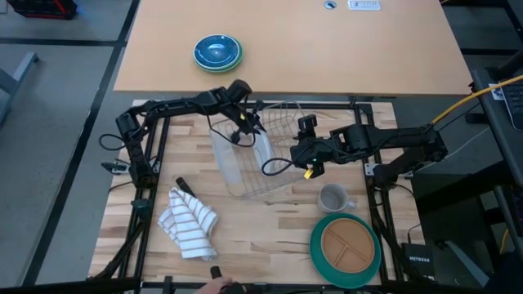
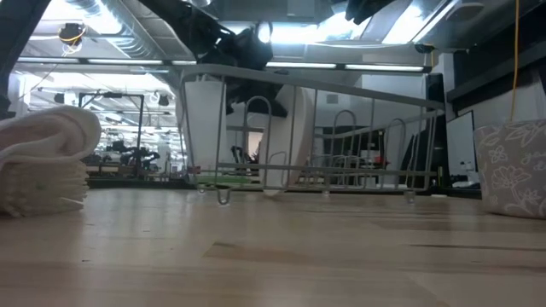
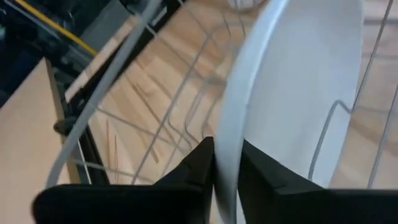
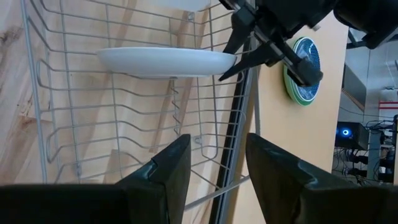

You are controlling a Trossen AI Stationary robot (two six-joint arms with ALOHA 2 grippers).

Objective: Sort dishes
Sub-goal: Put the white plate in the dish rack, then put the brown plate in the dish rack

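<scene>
A small white plate [image 4: 165,61] stands on edge inside the wire dish rack [image 1: 265,155] at the table's middle. My left gripper [image 1: 245,132] is shut on the plate's rim at the rack's far left. My right gripper [image 4: 214,165] is open and empty over the rack's right side [image 1: 309,167], apart from the plate. A tan wood-coloured plate [image 1: 346,243] lies in a larger dark green plate [image 1: 320,255] at the near right corner. My left gripper pinches the white plate's rim [image 3: 227,149] between its two fingers [image 3: 202,163], one on each face of the plate. The fingers come slanting down from the table's far left side. The plate stands upright on edge, its lower part down among the rack's wires [image 4: 174,93].
A grey patterned mug [image 1: 333,198] stands right of the rack, just beyond the stacked plates. A striped white towel [image 1: 189,220] lies bunched at the near left. A blue bowl on a green one [image 1: 217,51] sits on the far tabletop. The black frame [image 1: 155,147] borders the work surface.
</scene>
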